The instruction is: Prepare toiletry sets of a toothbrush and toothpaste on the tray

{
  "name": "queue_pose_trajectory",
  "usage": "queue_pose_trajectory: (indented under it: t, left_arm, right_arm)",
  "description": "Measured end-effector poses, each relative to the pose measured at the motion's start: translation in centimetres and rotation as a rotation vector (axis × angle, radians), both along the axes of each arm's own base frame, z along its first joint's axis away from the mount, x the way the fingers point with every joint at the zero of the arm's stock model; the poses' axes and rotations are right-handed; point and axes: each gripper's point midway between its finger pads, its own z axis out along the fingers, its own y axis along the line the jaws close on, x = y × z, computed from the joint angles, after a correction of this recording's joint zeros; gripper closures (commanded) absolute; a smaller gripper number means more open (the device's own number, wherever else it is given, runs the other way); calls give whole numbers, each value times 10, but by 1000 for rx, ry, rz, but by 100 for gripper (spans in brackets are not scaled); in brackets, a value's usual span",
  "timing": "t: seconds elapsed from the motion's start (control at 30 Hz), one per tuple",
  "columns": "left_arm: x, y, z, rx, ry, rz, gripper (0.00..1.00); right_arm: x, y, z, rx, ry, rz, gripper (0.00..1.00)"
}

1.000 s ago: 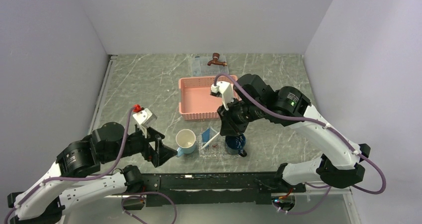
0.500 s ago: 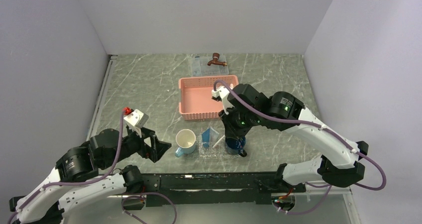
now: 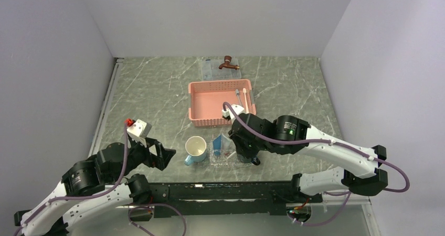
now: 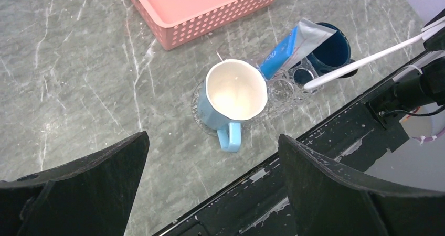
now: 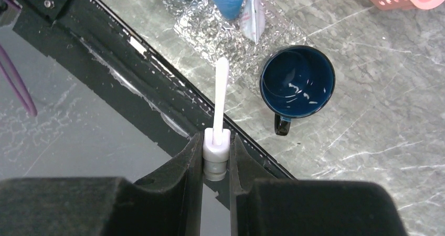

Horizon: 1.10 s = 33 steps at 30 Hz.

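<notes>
My right gripper [image 5: 216,151] is shut on the thick end of a white toothbrush [image 5: 220,97]. It holds the stick high, with the tip pointing at the small clear tray [image 5: 210,31]. In the left wrist view the toothbrush [image 4: 367,60] slants down, its tip over the tray [image 4: 283,92] beside the dark blue mug [image 4: 330,50]. A light-blue toothpaste tube [image 4: 286,47] leans up out of the tray. In the top view my right gripper [image 3: 239,151] hangs over the tray [image 3: 218,160]. My left gripper [image 3: 167,156] is open and empty, left of the light-blue cup [image 3: 195,149].
The pink lattice basket [image 3: 210,104] behind the tray holds more sticks [image 3: 244,95]. A larger clear tray [image 3: 210,68] with a brown tap [image 3: 228,63] stands at the back. The dark mug [image 5: 297,81] sits right of the tray. The black front rail [image 5: 131,63] runs under the toothbrush.
My right gripper has come down and toward the near edge with the toothbrush, uncovering the basket's right side. My left arm has drawn back to the left, away from the cup.
</notes>
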Motion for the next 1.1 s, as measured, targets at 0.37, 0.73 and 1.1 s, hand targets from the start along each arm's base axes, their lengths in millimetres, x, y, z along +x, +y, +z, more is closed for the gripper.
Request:
queue_pose_trajectory:
  t: [0.37, 0.73, 1.1]
  left_arm:
    - [1, 6, -5, -14, -8, 25, 1]
    - [1, 6, -7, -11, -7, 25, 1]
    - [2, 5, -10, 0, -3, 31, 1]
  right_arm:
    - [3, 14, -10, 42, -91, -39, 100]
    - [2, 11, -46, 49, -130, -98, 100]
    - [4, 14, -49, 125, -156, -148, 100]
